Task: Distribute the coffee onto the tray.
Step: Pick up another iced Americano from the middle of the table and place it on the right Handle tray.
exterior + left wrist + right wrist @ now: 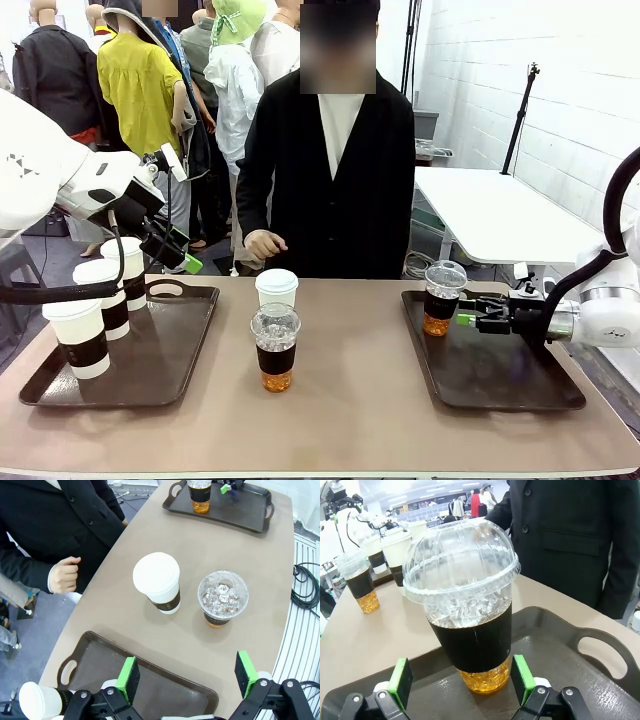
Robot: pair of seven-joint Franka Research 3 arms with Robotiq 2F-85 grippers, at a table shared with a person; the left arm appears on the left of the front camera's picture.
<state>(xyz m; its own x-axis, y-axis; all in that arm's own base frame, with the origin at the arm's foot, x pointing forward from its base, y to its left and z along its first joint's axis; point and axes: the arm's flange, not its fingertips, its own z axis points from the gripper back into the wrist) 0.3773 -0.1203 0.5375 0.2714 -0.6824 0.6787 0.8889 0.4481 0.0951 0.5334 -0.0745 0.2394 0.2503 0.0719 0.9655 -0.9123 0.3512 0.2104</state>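
Iced coffee cup (470,630) on right tray (600,680), just ahead of right gripper (462,677) | jaws apart | looks placed: retreat straight back, avoid clipping it | left gripper (187,674) jaws apart

**Left tray** (170,345): three white paper cups with dark sleeves, at near left (78,335), middle (105,297) and far (128,270).
**Left gripper** (185,255): raised above the left tray's far edge, apart from the cups.
**Table** (350,410), centre: fourth white cup (277,288) on the far side; dome-lidded iced drink (275,347) just near of it.
**Right tray** (500,375): second iced drink (443,297) at the far-left corner; right gripper (465,319) low, just beside it.
**Person** (330,170): black jacket, far side, hand (263,243) at the table edge.
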